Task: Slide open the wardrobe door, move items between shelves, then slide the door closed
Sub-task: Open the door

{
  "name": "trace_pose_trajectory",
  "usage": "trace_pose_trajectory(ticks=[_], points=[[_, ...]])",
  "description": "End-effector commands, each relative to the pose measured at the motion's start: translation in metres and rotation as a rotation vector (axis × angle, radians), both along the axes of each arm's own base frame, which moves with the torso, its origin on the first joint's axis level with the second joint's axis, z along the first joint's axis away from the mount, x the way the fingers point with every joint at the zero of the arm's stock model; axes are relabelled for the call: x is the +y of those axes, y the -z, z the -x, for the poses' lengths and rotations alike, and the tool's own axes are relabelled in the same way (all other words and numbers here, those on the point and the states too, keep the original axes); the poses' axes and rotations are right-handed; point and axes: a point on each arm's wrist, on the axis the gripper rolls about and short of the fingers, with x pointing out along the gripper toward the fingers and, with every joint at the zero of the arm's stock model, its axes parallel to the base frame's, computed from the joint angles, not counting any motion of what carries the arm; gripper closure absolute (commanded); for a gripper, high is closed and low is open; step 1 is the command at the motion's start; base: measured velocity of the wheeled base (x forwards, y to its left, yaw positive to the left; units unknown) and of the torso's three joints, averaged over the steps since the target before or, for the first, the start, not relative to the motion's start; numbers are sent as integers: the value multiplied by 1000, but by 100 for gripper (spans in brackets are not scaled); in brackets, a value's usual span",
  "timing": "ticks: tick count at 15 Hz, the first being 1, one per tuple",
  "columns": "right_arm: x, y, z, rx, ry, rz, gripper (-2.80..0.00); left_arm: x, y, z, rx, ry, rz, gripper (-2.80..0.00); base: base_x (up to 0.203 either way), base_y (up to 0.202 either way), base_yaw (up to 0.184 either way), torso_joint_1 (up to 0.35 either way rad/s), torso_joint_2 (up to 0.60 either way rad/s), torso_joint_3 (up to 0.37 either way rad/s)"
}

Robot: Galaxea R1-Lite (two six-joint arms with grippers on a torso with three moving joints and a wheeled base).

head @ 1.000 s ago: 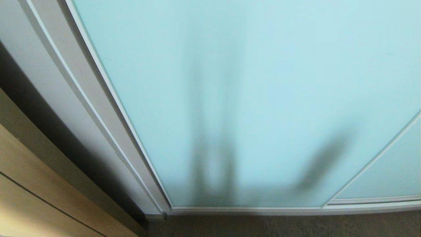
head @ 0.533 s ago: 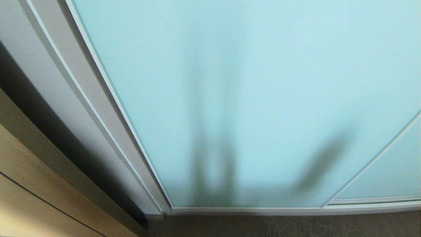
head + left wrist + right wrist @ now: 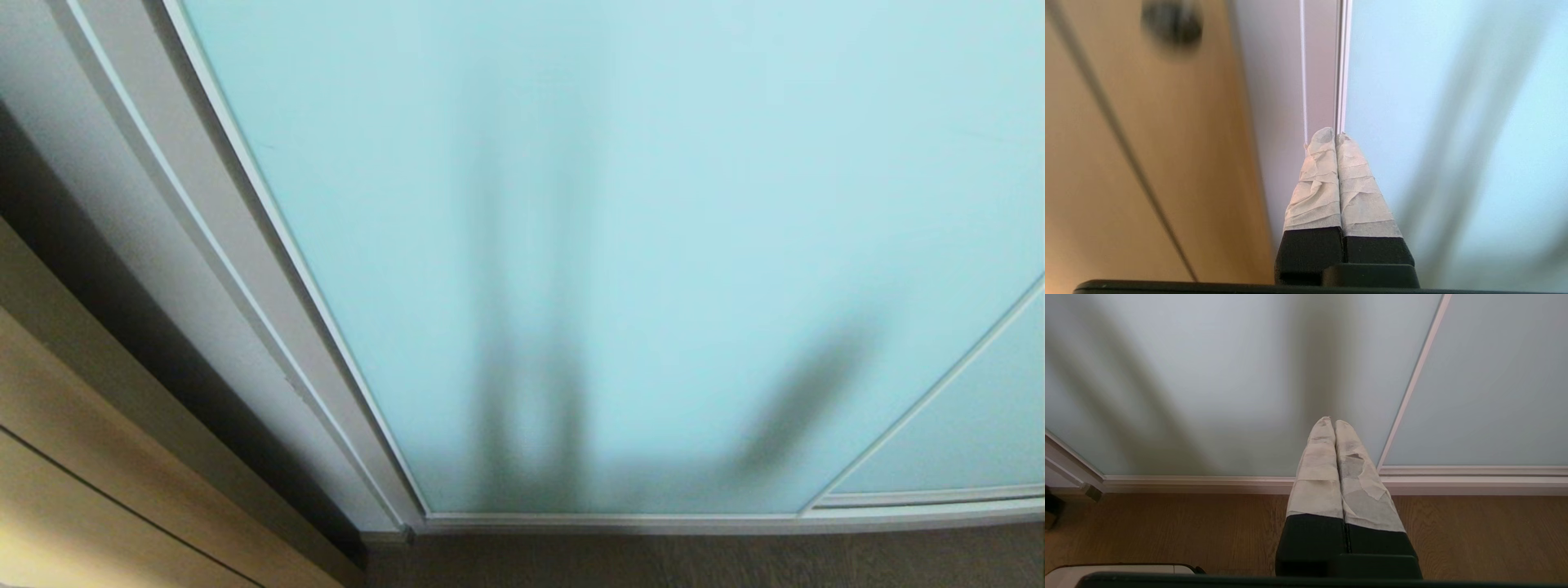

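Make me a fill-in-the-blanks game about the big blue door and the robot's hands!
1. The door is slid ____, so no shelf shows.
2. The fingers of the left hand are pressed ____.
3. The right hand holds ____.
4. Below the door, the floor looks like ____.

Missing words: shut; together; nothing; wood

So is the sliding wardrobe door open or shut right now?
Shut. The sliding wardrobe door fills the head view, its frame edge against the white side post, with no gap and no shelves showing.
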Motion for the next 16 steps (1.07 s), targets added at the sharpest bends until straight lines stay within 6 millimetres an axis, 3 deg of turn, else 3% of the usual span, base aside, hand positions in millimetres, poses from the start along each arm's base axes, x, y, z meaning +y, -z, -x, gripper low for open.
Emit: trace_pose_trajectory(ticks=[1, 3, 10, 16], points=[[0, 0, 0, 2, 0, 0, 0, 0, -45, -51, 116, 3, -8, 0, 0, 0, 0, 0, 0, 0], [0, 0, 0, 2, 1, 0, 0, -1, -63, -77, 208, 25, -65, 0, 0, 0, 0, 0, 0, 0], [0, 0, 0, 2, 1, 0, 0, -4, -44, -184, 536, 108, -111, 0, 0, 0, 0, 0, 0, 0], [0, 0, 0, 2, 1, 0, 0, -5, -42, -211, 537, 196, -107, 0, 0, 0, 0, 0, 0, 0]])
